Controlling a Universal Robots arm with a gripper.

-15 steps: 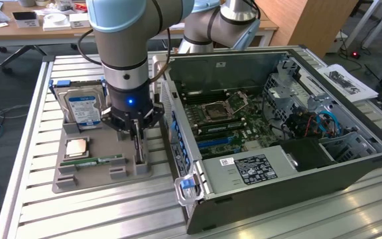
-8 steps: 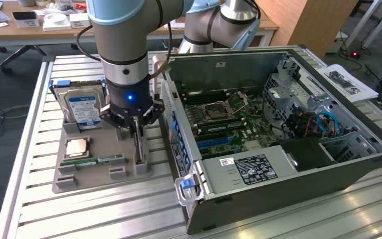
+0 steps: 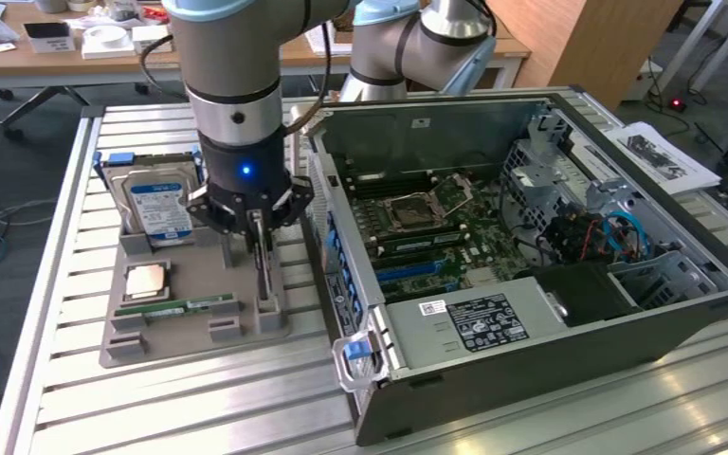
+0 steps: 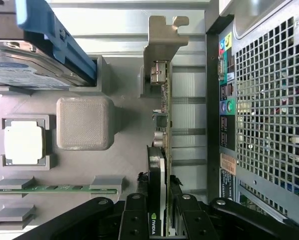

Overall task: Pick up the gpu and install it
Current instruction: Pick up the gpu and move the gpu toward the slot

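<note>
Slatted metal worktop [image 3: 149, 408] carries a grey parts tray [image 3: 187, 334] beside an open computer case [image 3: 667, 313]. The gpu [image 4: 160, 115] stands on edge in the tray's slots, and the hand [image 4: 158, 181] is narrowed onto its upper edge, apparently gripping it. The card looks light, stiff and fragile, best held by the board edges rather than the components. Its lower edge is hidden in the slots.

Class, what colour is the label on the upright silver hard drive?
Blue and white label, best in exterior view.
</note>
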